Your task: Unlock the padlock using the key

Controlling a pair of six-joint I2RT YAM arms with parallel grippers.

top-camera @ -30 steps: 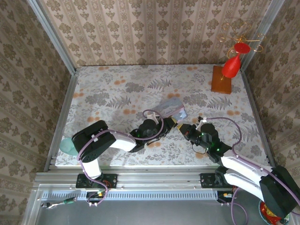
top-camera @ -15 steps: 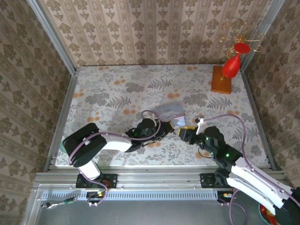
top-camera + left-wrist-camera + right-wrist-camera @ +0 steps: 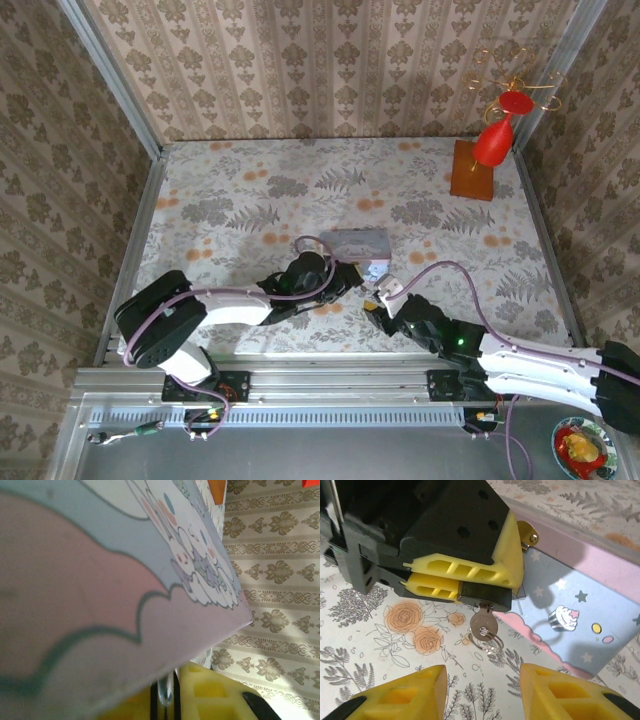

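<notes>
In the right wrist view the small dark padlock (image 3: 485,598) is clamped between the yellow fingers (image 3: 465,572) of my left gripper (image 3: 352,281), which is shut on it. A silvery key (image 3: 482,625) with a wire ring (image 3: 490,643) sticks out of the lock's underside, well above the table. My right gripper (image 3: 482,692) stands open a short way in front of the key, touching nothing. In the left wrist view a silvery metal part (image 3: 168,696) shows between the left fingers (image 3: 220,697). From above, my right gripper (image 3: 378,304) sits just short of the left one.
The pale blue and pink tin box (image 3: 358,243) (image 3: 580,600) lies right behind the padlock, its gold latch (image 3: 527,533) near the left fingers; its lid (image 3: 100,580) looms over the left wrist camera. A red ornament on a wooden stand (image 3: 472,170) stands at the back right.
My right arm has swung left and toward the table's near edge. The left gripper, the padlock and the tin have shifted slightly left.
</notes>
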